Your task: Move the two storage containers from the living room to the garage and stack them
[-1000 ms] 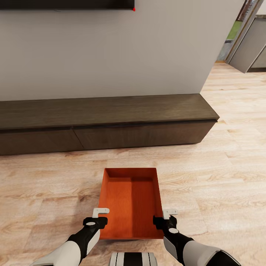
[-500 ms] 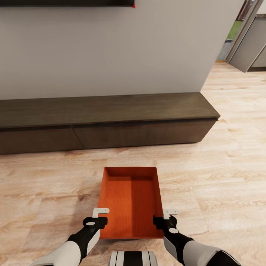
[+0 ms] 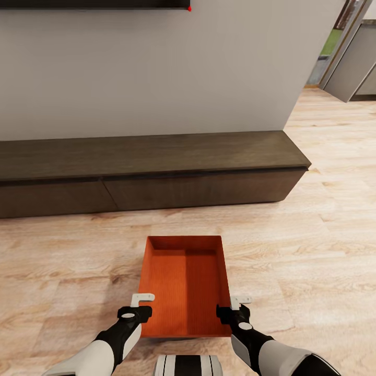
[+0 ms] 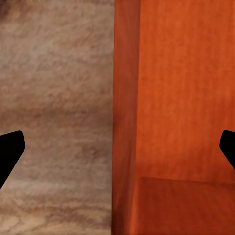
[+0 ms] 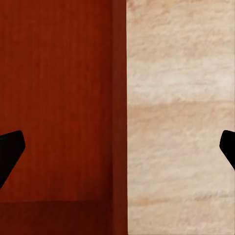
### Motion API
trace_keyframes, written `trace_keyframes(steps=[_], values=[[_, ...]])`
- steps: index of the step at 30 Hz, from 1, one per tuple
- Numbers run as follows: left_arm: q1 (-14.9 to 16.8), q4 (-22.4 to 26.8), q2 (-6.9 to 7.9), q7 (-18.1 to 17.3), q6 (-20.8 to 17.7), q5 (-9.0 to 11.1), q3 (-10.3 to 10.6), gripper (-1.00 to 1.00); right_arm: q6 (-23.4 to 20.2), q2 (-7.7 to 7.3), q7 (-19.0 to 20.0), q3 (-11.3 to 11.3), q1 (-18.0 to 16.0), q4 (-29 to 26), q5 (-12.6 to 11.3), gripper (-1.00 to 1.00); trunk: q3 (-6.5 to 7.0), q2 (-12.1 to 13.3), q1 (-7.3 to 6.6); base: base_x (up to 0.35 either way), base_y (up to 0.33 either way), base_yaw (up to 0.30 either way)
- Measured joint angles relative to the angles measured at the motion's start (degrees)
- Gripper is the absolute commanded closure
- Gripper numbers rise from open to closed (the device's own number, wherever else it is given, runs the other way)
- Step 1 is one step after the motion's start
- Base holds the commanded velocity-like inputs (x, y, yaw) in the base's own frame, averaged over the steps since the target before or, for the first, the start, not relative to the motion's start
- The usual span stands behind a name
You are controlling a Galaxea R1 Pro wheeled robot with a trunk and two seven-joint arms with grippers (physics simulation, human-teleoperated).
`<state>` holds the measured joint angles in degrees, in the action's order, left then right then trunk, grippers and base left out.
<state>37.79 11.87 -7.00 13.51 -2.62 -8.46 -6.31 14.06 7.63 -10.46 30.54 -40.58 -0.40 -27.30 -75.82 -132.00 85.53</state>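
Container (image 3: 185, 284), orange-red, rectangular and open-topped, seen from the head view lying on the light plank floor (image 3: 313, 250) of the living room, its long axis running away from the robot toward a low dark-wood cabinet (image 3: 151, 172). Nothing shows inside it. The cabinet runs along the foot of a pale grey wall (image 3: 156, 68), and a strip of black TV (image 3: 94, 4) crosses the top edge of that wall. Past the right end of the wall the floor carries on toward a grey door panel (image 3: 355, 62). The container's far end lies near the cabinet but apart from it, with bare planks between them.

Left gripper (image 3: 140, 307) stands at the container's near left corner; right gripper (image 3: 235, 308) stands at its near right corner. Each gripper's fingers are spread wide. In the left wrist view the two dark fingertips (image 4: 10, 152) stand at opposite edges of the picture, and the container's side wall (image 4: 125, 117) runs between them, planks on one side and orange interior on the other. The right wrist view matches: its fingertips (image 5: 10, 152) are wide apart, with the container's other side wall (image 5: 120, 98) between them. Neither pair of fingers is seen touching a wall.

A rounded white and black part of the robot's trunk (image 3: 188, 365) shows at the bottom edge of the head view, just behind the container's near end.
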Motion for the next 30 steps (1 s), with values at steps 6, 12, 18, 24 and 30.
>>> trace_keyframes(steps=[6, 12, 18, 24, 30], values=[[0.0, -0.1, -0.14, 0.1, 0.0, 0.6, 0.3, 1.00, -0.2, 0.02, 0.1, 0.6, 0.0, -0.1, 0.8, 1.00, 0.00, 0.0, 0.00, 0.000, 0.000, 0.000], [0.0, -0.3, -0.20, -0.4, 0.1, 0.8, 0.7, 1.00, -0.3, 0.03, 0.3, 1.2, 0.0, -0.1, 1.0, 1.00, 0.00, 0.0, 0.00, 0.000, 0.000, 0.000], [0.0, -0.1, -0.27, -0.3, 0.1, 0.8, 0.6, 1.00, -0.3, 0.04, 0.3, 1.2, 0.0, -0.1, 1.0, 1.00, 0.17, 0.4, -0.21, 0.000, 0.000, 0.000], [0.0, -0.1, -0.14, -0.7, 0.1, 0.8, 0.5, 1.00, -0.3, 0.04, 0.3, 1.2, 0.0, -0.1, 1.0, 1.00, 1.25, 2.8, -1.53, 0.000, 0.000, 0.000], [0.0, -0.2, -0.20, -0.7, 0.1, 0.6, 0.3, 1.00, -0.3, 0.03, 0.4, 1.3, 0.0, -0.1, 0.9, 1.00, 2.33, 5.2, -2.85, 0.000, 0.000, 0.000]])
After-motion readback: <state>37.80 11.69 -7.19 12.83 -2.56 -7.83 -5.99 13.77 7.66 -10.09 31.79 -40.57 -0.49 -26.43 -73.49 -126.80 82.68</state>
